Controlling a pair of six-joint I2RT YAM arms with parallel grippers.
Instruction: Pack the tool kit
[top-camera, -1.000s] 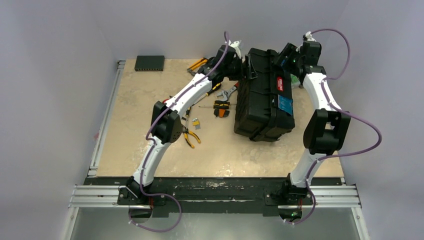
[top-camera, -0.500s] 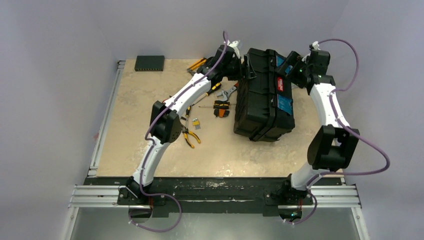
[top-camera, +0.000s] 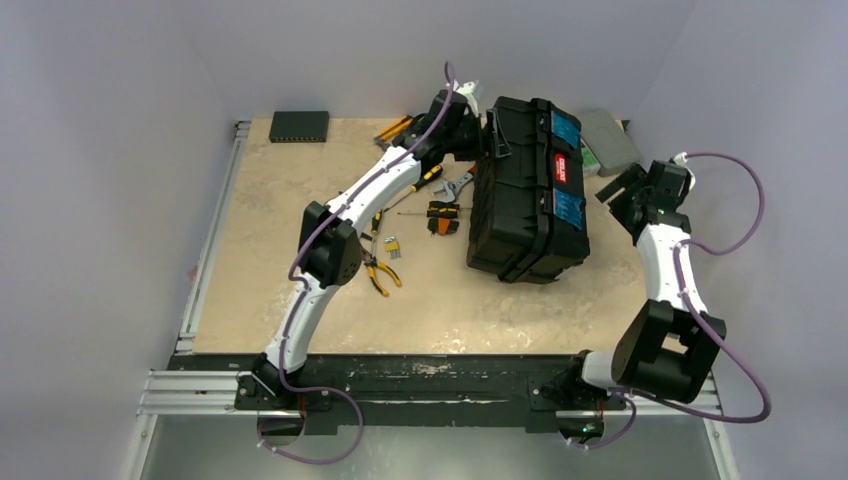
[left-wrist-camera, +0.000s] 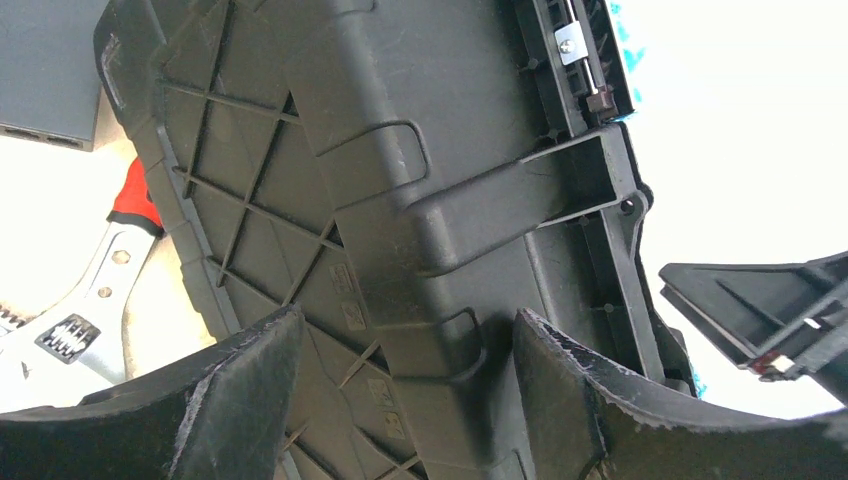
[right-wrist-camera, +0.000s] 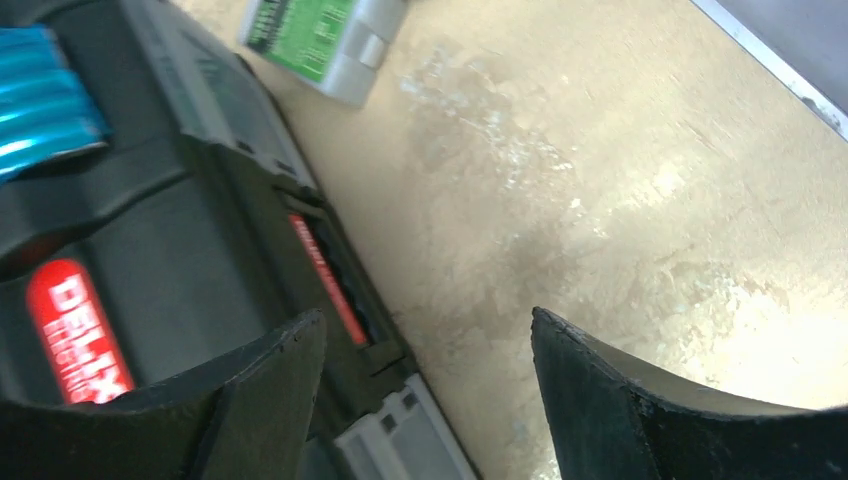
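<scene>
Just right of tabletop's middle: toolbox (top-camera: 528, 190) shut, seemingly tipped on edge | left end effector (left-wrist-camera: 405, 330) jaws wide, straddling its ribbed underside, nothing clamped | right end effector (right-wrist-camera: 428, 330) spread, empty, just beside it | risk: box slips off that lone prop onto loose tools (top-camera: 443, 212) | unclear: left contact, box interior

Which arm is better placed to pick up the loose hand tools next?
Left, probably. The hand tools lie left of the toolbox, beside the left arm. The right end effector hangs open right of the toolbox, which blocks its way.
</scene>
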